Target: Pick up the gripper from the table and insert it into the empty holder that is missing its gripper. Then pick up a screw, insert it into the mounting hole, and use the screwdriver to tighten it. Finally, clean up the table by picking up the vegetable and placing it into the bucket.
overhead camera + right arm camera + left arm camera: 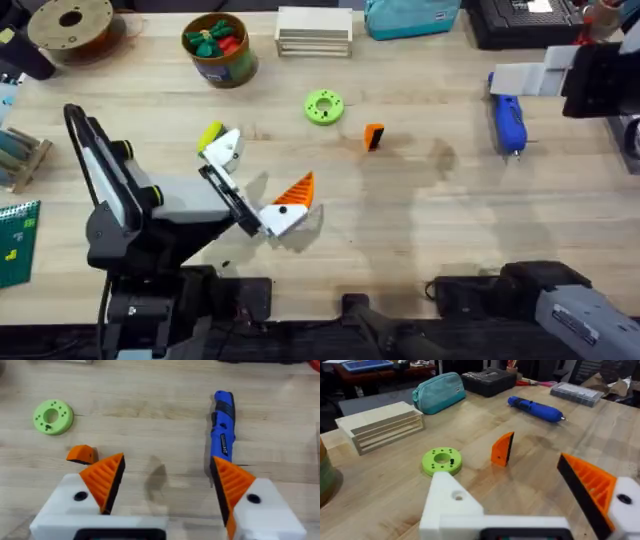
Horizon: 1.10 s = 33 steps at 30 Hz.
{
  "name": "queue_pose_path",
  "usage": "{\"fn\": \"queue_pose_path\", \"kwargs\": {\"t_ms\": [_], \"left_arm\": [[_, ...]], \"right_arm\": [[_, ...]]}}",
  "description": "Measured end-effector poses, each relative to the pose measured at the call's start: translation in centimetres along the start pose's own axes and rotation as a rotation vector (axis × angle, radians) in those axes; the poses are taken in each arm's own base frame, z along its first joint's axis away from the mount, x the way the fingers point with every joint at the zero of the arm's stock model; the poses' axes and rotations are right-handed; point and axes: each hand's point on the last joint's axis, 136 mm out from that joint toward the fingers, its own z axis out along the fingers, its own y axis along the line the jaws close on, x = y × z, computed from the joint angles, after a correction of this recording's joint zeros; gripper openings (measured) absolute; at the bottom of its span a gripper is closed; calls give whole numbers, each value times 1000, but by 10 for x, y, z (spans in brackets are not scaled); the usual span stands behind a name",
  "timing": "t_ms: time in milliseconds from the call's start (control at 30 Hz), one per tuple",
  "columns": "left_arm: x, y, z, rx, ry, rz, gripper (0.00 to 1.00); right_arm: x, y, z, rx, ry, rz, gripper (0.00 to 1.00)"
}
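The loose orange gripper (373, 136) (503, 449) (82, 453) stands on the table's middle. My left gripper (262, 166) (502, 468) is open short of it. One jaw is the plain white holder (223, 150) (451, 502), the other carries an orange finger (297, 187). The yellow vegetable (210, 134) lies against the holder. The blue screwdriver (510, 122) (536, 408) (223, 425) lies at the right, just beyond my open, empty right gripper (167, 462). A small black screw-like piece (451, 461) sits in the green disc (323, 106). The olive bucket (220, 64) stands at the back.
Red and green toy pieces (215, 38) fill the bucket. A wooden crate (314, 30), a teal pouch (410, 18) and a black case (487, 381) line the back edge. A clear parts box (528, 78) sits to the right of the screwdriver. Bare wood lies between wedge and screwdriver.
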Motion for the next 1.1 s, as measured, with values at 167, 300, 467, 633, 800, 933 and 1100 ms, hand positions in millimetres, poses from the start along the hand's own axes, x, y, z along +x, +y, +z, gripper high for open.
{"fn": "queue_pose_path", "kwargs": {"t_ms": [167,300,467,633,800,933,1100], "left_arm": [[0,0,0,0,0,0,927],[0,0,0,0,0,0,927],[0,0,0,0,0,0,928],[0,0,0,0,0,-1,928],[0,0,0,0,0,0,929],[0,0,0,0,0,0,927],[0,0,0,0,0,0,927]], "right_arm": [[0,0,0,0,0,0,990],[0,0,0,0,0,0,990],[-1,0,0,0,-3,0,990],[11,10,0,-56,44,32,990],[14,27,5,-126,79,56,990],[20,48,20,-168,143,26,990],[28,81,41,-210,212,-32,991]]}}
